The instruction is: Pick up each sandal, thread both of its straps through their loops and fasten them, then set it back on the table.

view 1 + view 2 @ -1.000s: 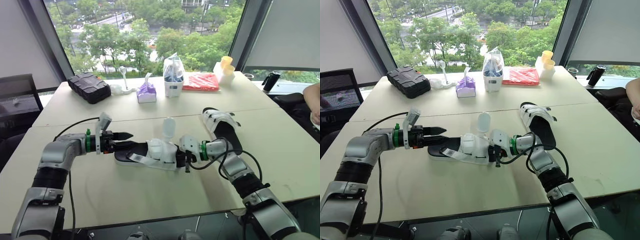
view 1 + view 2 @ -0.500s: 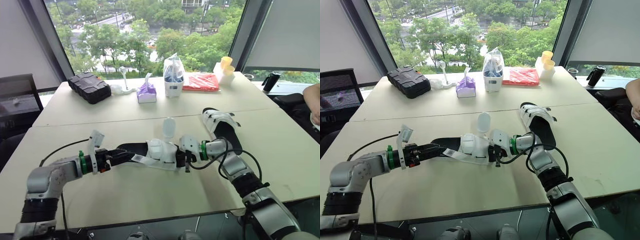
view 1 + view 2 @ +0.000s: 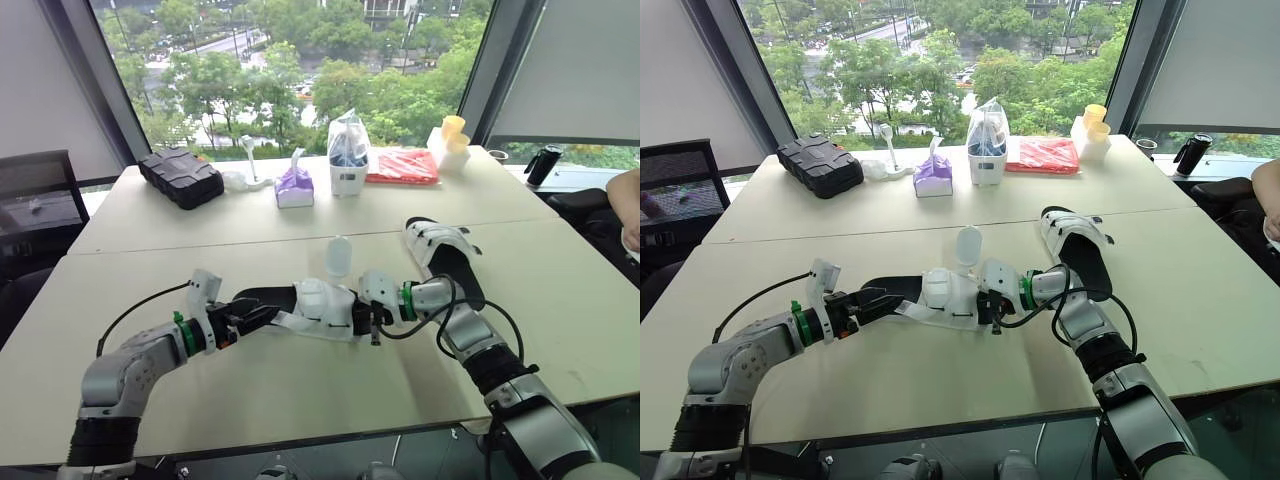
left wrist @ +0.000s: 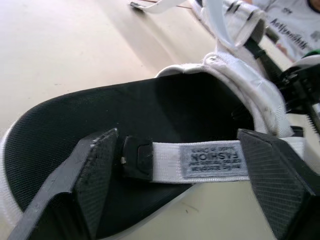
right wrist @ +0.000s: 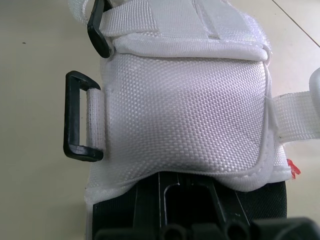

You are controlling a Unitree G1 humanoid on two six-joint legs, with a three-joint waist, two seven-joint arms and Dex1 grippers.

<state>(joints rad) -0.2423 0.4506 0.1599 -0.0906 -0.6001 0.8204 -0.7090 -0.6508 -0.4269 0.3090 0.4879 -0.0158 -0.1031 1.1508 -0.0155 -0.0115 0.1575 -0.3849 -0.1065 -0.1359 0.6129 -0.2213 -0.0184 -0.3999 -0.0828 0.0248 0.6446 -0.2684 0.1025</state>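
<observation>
Left gripper point(image 3: 248, 310) is spread either side of a loose strap point(image 4: 200, 162) at the sandal's point(image 3: 322, 300) rounded end. The sandal lies crosswise on the table point(image 3: 300, 385), its other end at the right gripper point(image 3: 368, 316), grip unclear.

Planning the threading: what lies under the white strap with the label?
Under the strap shows the sandal's black footbed; the part directly beneath the strap is covered.

Silver-grey shells on the left arm point(image 3: 128, 372), with black ribbed sections higher up. A green ring point(image 3: 179, 331) circles the wrist beside a white bracket point(image 3: 205, 291), and a black cable point(image 3: 132, 308) loops off it. The right arm point(image 3: 470, 340) matches, with a green band point(image 3: 407, 296) and black looping wire point(image 3: 505, 318). Left fingers point(image 4: 92, 175) are black and finely textured.
</observation>
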